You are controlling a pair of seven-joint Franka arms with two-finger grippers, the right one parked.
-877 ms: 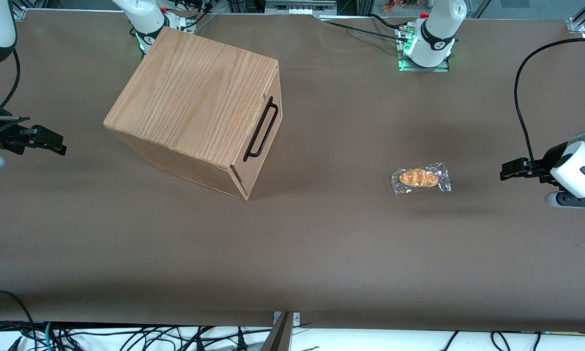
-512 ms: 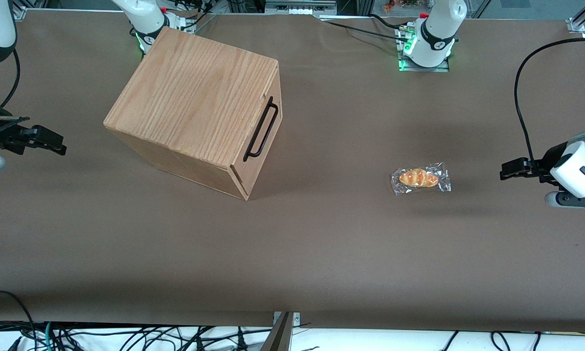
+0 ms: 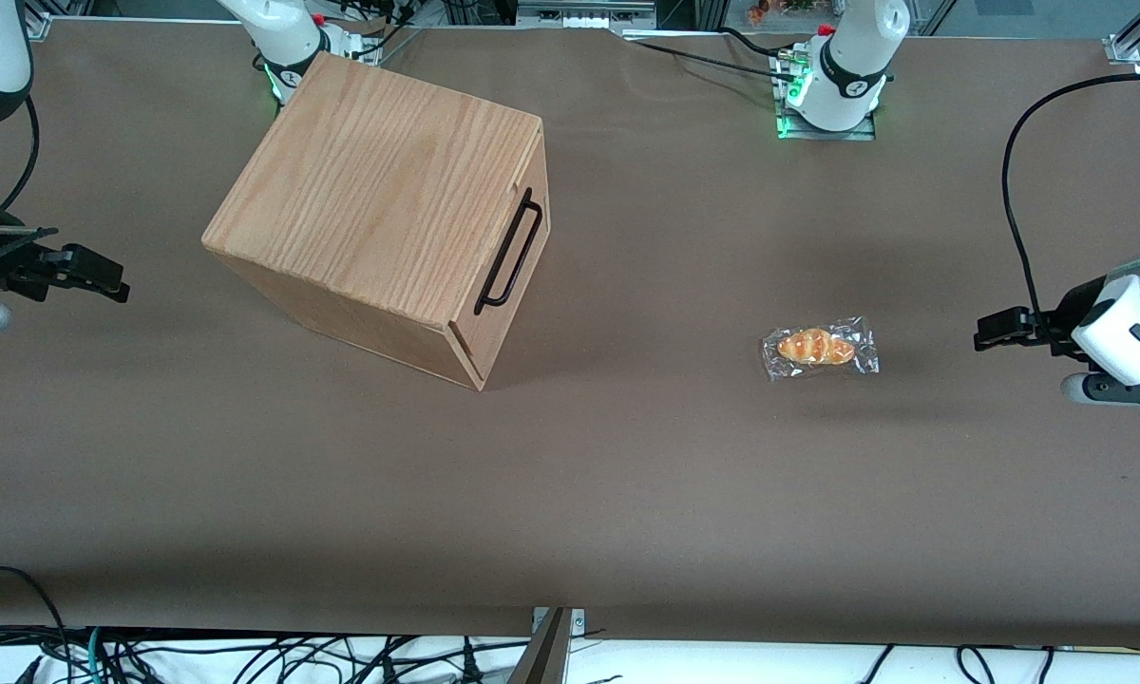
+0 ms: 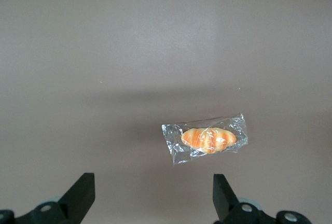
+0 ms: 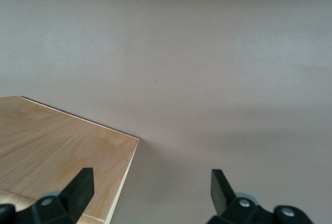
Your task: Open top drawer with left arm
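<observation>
While the left arm [image 3: 1126,318] hangs at the working arm's end of the table, its gripper [image 3: 993,331] is well apart from the cabinet [image 3: 380,204] and holds nothing; the left wrist view shows both fingers [image 4: 78,195] spread wide, with the wrapped bread roll lying ahead of them. The top drawer [image 3: 508,275] sits fully closed in the cabinet, its front turned toward the working arm's end and angled slightly toward the front camera. Relative to the cabinet, the bread roll [image 3: 819,347] lies toward the working arm's end, between the cabinet and the gripper. The cabinet is a large box of oak-grain board with a flat top and square edges; the drawer front is pale wood, set off from the cabinet side by a thin dark seam. The handle [image 3: 510,252] is a long, thin, black U-shaped bar standing off the drawer front. Judged from its build, the drawer is rigid and likely light, but the cabinet is unsecured and may slide if pulled abruptly. Recommended grasp point: the middle of the bar, fingers closing across its thin section, pulling straight out square to the drawer front. The bar looks smooth, so a firm closure is advisable. The roll's clear wrapper is crinkled and glossy.
</observation>
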